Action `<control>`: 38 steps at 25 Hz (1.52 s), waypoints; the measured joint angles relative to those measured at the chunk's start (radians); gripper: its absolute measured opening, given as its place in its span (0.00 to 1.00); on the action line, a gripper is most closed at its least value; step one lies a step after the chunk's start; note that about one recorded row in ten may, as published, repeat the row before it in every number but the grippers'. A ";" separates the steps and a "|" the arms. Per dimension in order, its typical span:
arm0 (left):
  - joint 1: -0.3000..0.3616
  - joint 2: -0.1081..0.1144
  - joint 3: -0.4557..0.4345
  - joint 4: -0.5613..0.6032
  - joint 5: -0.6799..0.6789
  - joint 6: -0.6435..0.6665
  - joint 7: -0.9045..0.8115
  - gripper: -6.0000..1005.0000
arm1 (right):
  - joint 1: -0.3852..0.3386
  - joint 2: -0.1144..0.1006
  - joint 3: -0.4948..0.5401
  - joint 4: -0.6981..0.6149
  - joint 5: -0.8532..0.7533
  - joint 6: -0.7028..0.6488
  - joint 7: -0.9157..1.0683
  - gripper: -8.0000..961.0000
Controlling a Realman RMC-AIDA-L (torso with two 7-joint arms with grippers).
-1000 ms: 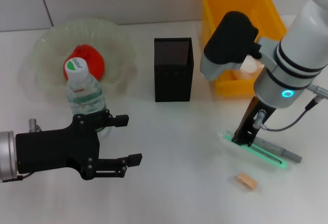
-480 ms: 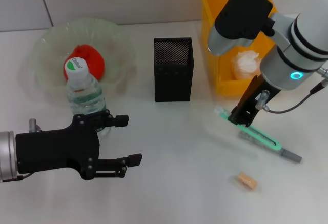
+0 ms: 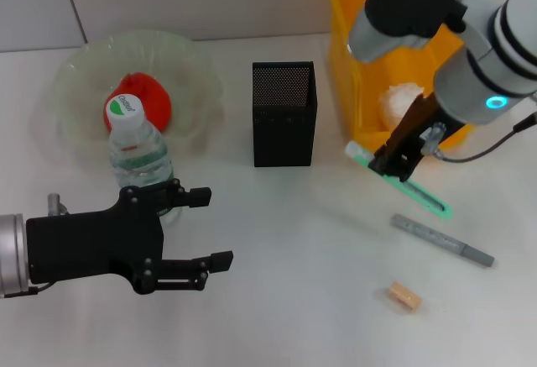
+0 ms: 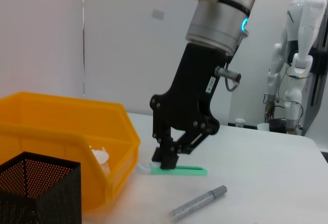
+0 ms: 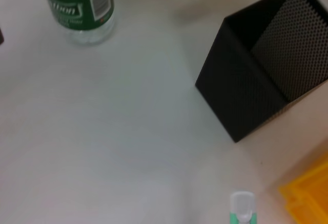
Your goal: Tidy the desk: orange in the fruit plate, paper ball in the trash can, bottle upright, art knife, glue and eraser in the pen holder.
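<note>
the right gripper (image 3: pixel 401 163) has come up and back since a moment ago, carrying the green art knife (image 3: pixel 399 182) off the desk toward the yellow trash can (image 3: pixel 344 65); the grey glue stick (image 3: pixel 442 240) it lay against stayed behind on the table. the jaws are pinched shut on the knife near its white-capped end. from the left wrist camera the knife hangs roughly level below the fingers, its long green body trailing out past the gripper on the side away from the trash can.

what the next move turns on: the black mesh pen holder (image 3: pixel 284 113) stands off on the robot's left of the gripper, a fair way across and open at the top. the knife's long axis runs nearly flat, white cap pointing toward the holder, so i'd say it has to be tipped toward upright before it can drop in. the right arm is plainly the nearer one.

the left gripper (image 3: pixel 189 237) hangs open and empty well away, just in front of the upright water bottle (image 3: pixel 137 153). the eraser (image 3: pixel 404 297) lies nearer the robot than the right gripper, beyond the glue stick. the orange (image 3: pixel 143 98) sits in the fruit plate (image 3: pixel 75 73) and the paper ball (image 3: pixel 399 102) in the trash can.
</note>
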 joint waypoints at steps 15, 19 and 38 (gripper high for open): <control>-0.004 -0.001 0.005 0.000 0.000 -0.005 0.000 0.86 | -0.024 0.002 0.015 -0.123 0.000 0.018 -0.004 0.09; -0.002 -0.001 0.005 0.000 0.000 -0.004 0.000 0.86 | -0.024 0.002 0.017 -0.149 0.000 0.032 -0.005 0.09; -0.003 -0.003 0.008 0.000 -0.005 -0.002 0.000 0.86 | -0.016 0.002 0.028 -0.200 0.006 0.167 -0.008 0.09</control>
